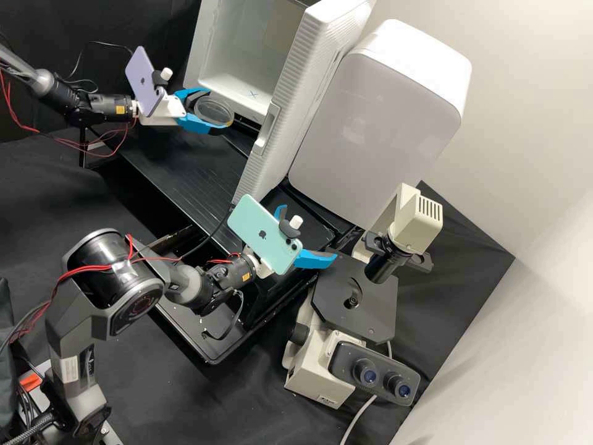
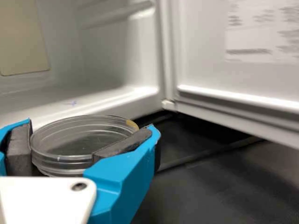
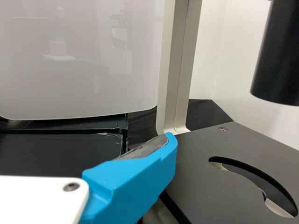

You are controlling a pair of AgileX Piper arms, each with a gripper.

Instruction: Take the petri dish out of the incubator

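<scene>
Petri dish clamped in left pincer — just outside incubator; right pincer — cannot tell.

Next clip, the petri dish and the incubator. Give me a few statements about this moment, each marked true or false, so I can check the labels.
1. The left gripper has the petri dish clamped between its blue fingers. True.
2. The petri dish lies on the floor inside the incubator. False: it is held in the gripper at the chamber's open front.
3. The incubator's door is closed. False: it stands swung wide open.
4. The right gripper is beside the microscope stage. True.
</scene>
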